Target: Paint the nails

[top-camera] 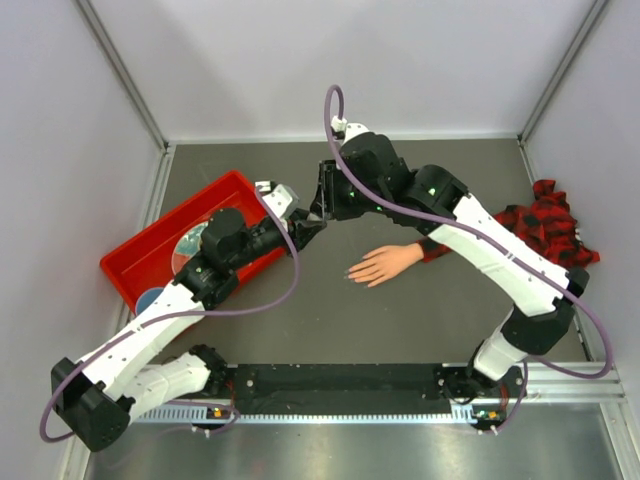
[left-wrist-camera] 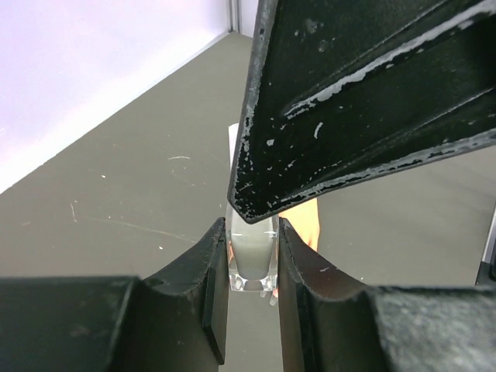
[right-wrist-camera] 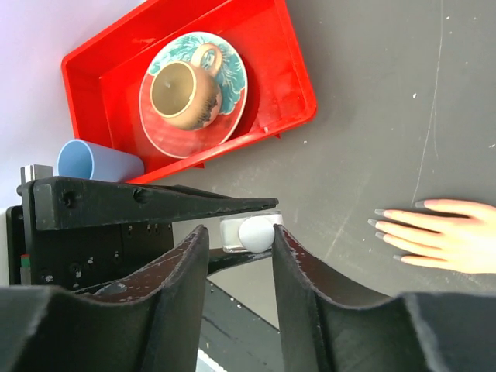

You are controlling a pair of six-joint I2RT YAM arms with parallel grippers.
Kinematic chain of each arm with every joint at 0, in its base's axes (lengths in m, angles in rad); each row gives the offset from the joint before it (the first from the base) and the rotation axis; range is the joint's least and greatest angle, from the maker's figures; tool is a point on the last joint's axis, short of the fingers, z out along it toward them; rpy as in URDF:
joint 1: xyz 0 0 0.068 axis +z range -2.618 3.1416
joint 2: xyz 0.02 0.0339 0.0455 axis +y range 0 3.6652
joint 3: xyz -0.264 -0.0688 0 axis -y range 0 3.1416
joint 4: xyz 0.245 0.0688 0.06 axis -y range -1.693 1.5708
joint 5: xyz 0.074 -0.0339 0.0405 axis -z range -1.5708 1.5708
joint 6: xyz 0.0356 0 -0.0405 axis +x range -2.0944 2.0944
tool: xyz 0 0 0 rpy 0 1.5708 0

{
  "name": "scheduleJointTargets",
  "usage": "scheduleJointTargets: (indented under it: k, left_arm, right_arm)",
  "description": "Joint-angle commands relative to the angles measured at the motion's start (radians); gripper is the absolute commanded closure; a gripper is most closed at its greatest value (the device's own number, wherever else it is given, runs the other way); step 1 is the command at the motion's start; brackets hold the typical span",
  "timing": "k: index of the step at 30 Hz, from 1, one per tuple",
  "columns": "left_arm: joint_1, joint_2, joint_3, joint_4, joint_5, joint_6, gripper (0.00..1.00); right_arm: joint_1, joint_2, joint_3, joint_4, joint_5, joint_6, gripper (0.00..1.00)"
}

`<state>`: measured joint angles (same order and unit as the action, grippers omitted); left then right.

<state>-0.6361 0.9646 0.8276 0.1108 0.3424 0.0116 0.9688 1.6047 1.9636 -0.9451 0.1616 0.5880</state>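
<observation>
The table (top-camera: pixel 420 330) is a dark grey, matte sheet with faint pale scratches. The left claw (top-camera: pixel 308 226) and right claw (top-camera: pixel 320 208) meet over its middle. A red tray (top-camera: pixel 215 190) sits on the table well to the left of the left claw. A blue cup (top-camera: pixel 150 297) sits just inside the tray's nearer wall. A fake hand (top-camera: pixel 385 263) lies flat, palm down, near the right claw, to its right and closer to the arm bases. Its nails (right-wrist-camera: pixel 381 211) point back toward the claws. Its plaid sleeve (top-camera: pixel 550 225) is bunched far out by the table's right edge, well apart from both claws.
</observation>
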Motion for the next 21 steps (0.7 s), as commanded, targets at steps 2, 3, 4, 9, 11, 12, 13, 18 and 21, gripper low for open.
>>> scheduleJointTargets:
  k: [2, 3, 4, 9, 11, 12, 13, 18, 21]
  left_arm:
    - [-0.004, -0.027, -0.004, 0.084, 0.024, -0.034, 1.0]
    - [-0.004, -0.029, -0.005, 0.086, 0.03, -0.038, 1.0]
    - [-0.002, -0.035, -0.007, 0.084, 0.035, -0.041, 1.0]
    - [-0.002, -0.067, -0.01, 0.087, 0.14, -0.105, 1.0]
    - [-0.002, -0.089, -0.002, 0.089, 0.231, -0.139, 1.0]
    - [-0.001, -0.095, 0.004, 0.09, 0.354, -0.151, 1.0]
    - [-0.002, -0.101, 0.014, 0.098, 0.424, -0.169, 1.0]
    - [-0.001, -0.092, -0.002, 0.422, 0.824, -0.49, 1.0]
    - [-0.001, -0.101, -0.016, 0.547, 0.925, -0.665, 1.0]
  right_arm:
    - [0.015, -0.005, 0.0, 0.032, -0.005, 0.01, 0.69]
    - [0.015, -0.006, -0.002, 0.034, -0.008, 0.007, 0.78]
    - [0.015, -0.006, -0.005, 0.034, -0.019, 0.007, 0.82]
    - [0.015, -0.028, -0.02, 0.043, -0.095, -0.129, 1.0]
    - [0.015, -0.072, -0.069, 0.072, -0.219, -0.262, 1.0]
    - [0.015, -0.101, -0.1, 0.122, -0.264, -0.304, 1.0]
    - [0.015, -0.129, -0.177, 0.158, -0.355, -0.344, 1.0]
    - [0.015, -0.305, -0.351, 0.273, -0.696, -0.556, 1.0]
    - [0.015, -0.337, -0.371, 0.27, -0.78, -0.583, 1.0]
